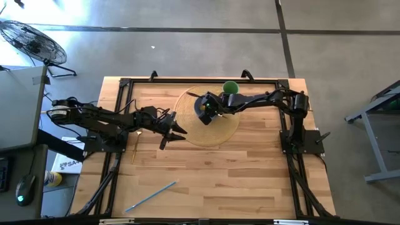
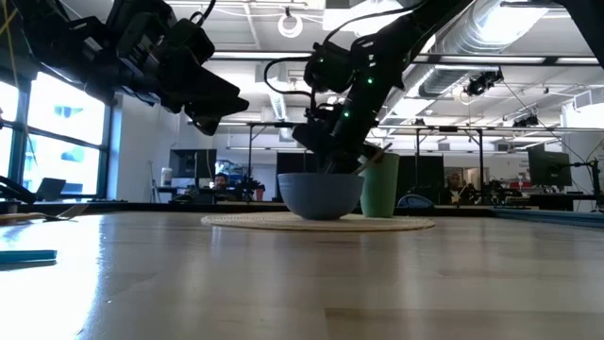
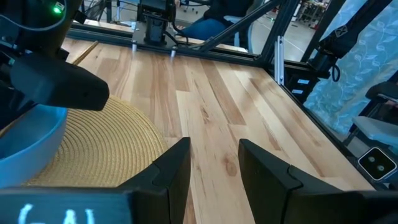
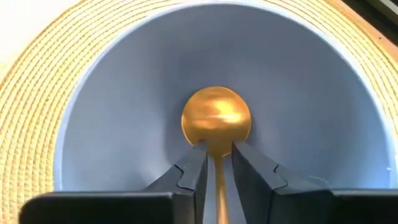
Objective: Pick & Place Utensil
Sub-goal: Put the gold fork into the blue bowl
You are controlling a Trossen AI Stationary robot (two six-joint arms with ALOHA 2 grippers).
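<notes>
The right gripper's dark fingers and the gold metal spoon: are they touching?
Not touching. In the right wrist view the right gripper has its fingers apart on either side of the gold spoon's handle, above the blue bowl.

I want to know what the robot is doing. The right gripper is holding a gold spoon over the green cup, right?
Not quite. The right gripper doesn't hold the gold spoon, and is over the blue bowl, not the green cup. The right wrist view shows the spoon's round end inside the bowl; the cup stands beside it on the woven mat.
</notes>
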